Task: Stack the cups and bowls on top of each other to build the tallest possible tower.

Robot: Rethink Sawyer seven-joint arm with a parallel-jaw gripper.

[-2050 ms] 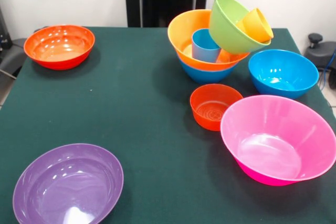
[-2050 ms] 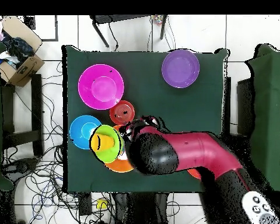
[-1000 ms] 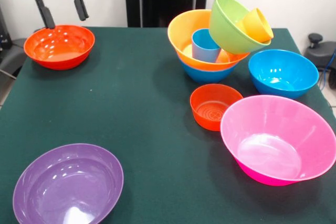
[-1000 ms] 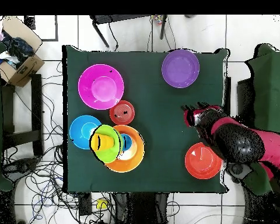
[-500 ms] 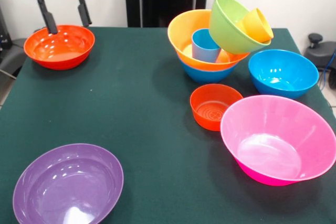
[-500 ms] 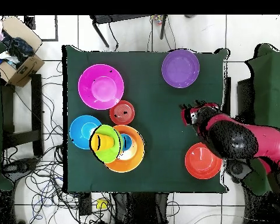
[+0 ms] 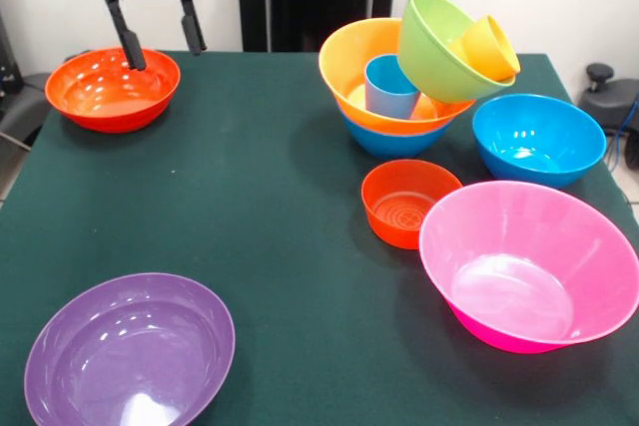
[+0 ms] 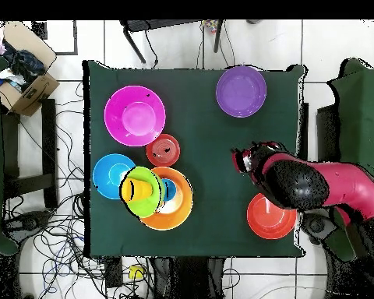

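The pincer (image 7: 159, 43) is hanging open and empty high over the cloth beside a red-orange bowl (image 7: 112, 89). The tower (image 7: 419, 67) is standing well apart from that bowl on the table (image 7: 260, 207), with a green bowl (image 7: 444, 45) tilting on top.

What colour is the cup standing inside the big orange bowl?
Light blue cup, clearest in the front view.

Front oblique, overhead; shared table (image 7: 280, 216).

Glossy plastic bowls (image 7: 529, 266) on a matt green cloth (image 7: 280, 216).
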